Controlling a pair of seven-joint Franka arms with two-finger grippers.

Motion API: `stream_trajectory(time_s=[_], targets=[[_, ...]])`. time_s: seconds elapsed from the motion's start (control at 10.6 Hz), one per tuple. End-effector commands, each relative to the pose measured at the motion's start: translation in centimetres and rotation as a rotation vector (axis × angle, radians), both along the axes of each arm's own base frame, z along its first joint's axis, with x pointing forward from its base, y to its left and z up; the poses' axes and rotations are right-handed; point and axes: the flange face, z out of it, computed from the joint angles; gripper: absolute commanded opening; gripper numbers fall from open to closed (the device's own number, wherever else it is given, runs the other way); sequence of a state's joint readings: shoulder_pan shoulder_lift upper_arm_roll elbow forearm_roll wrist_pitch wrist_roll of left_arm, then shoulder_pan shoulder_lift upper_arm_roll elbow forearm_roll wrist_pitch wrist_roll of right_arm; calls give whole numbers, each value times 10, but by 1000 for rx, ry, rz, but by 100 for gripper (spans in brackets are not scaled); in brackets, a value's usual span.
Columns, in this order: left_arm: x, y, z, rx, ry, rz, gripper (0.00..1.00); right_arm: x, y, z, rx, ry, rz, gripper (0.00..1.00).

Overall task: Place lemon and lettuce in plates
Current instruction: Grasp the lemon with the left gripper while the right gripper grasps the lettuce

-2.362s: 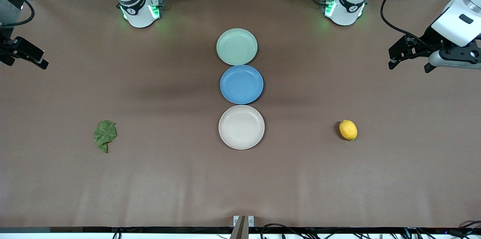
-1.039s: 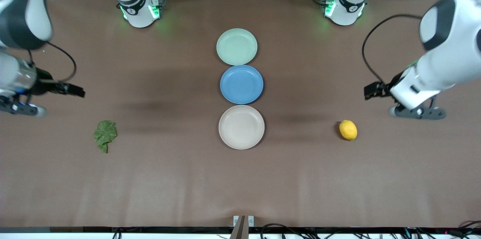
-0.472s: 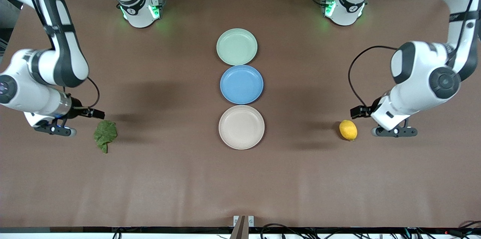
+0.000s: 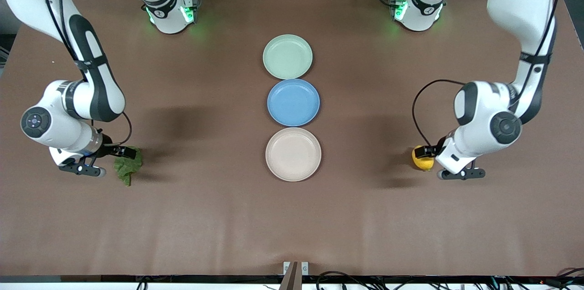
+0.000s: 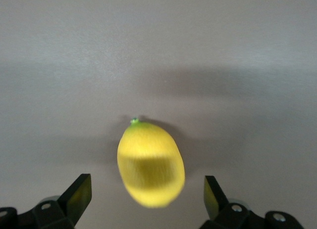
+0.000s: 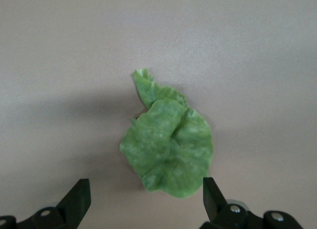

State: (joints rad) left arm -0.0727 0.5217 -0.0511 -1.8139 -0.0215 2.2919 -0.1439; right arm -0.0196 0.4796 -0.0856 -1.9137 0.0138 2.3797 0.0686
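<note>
The lemon [image 4: 419,160] lies on the table toward the left arm's end; in the left wrist view the lemon [image 5: 151,164] sits between my open fingers. My left gripper [image 4: 428,151] is low over it, open and empty, also seen in its wrist view [image 5: 147,194]. The lettuce [image 4: 129,167] lies toward the right arm's end; in the right wrist view the lettuce [image 6: 168,149] lies just ahead of the open fingers. My right gripper [image 4: 121,152] is low over its edge, open and empty, also seen in its wrist view [image 6: 146,197]. The cream plate [image 4: 293,154] and mint green plate [image 4: 287,56] are empty.
A blue plate [image 4: 293,102] sits between the mint green plate and the cream plate, in one row down the middle of the brown table. The cream plate is the nearest to the front camera.
Both arms have swung in from the table's ends and come down: the left gripper onto the lemon, the right gripper onto the lettuce. The lemon, lettuce and plates have not moved.
</note>
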Motion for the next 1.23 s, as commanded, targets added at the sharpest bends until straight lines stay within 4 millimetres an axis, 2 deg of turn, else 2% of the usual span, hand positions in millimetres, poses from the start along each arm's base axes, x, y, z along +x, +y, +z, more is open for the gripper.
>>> stream_trajectory(time_s=[0.0,0.19,0.28,0.38,0.47,0.57,0.66,0.85,0.94,1.04,1.13], targets=[[2,1,-45,15,6,34,100,4,-21,-24,-2,-32,55,100],[-2,1,-61,19,32,34,100,6,-23,-43,-10,-65,61,100],[-2,1,-65,19,37,35,64,6,-24,-50,-13,-76,58,100],[-2,3,-64,18,39,60,10,7,-24,-56,-15,-85,58,100],[-2,6,-64,19,39,65,0,8,-25,-59,-18,-100,56,98],[-1,4,-62,18,36,63,0,8,-25,-65,-20,-106,58,92],[0,1,-59,19,30,59,0,9,-25,-65,-22,-118,50,77],[8,-13,-36,9,-12,47,0,8,-23,-68,4,-122,7,40],[12,-31,-27,-1,-30,63,0,8,-22,-68,5,-123,7,25],[15,-67,-15,-9,-56,91,0,9,-20,-66,5,-124,8,11],[18,-97,-4,-16,-78,147,0,9,-19,-62,6,-123,10,1]])
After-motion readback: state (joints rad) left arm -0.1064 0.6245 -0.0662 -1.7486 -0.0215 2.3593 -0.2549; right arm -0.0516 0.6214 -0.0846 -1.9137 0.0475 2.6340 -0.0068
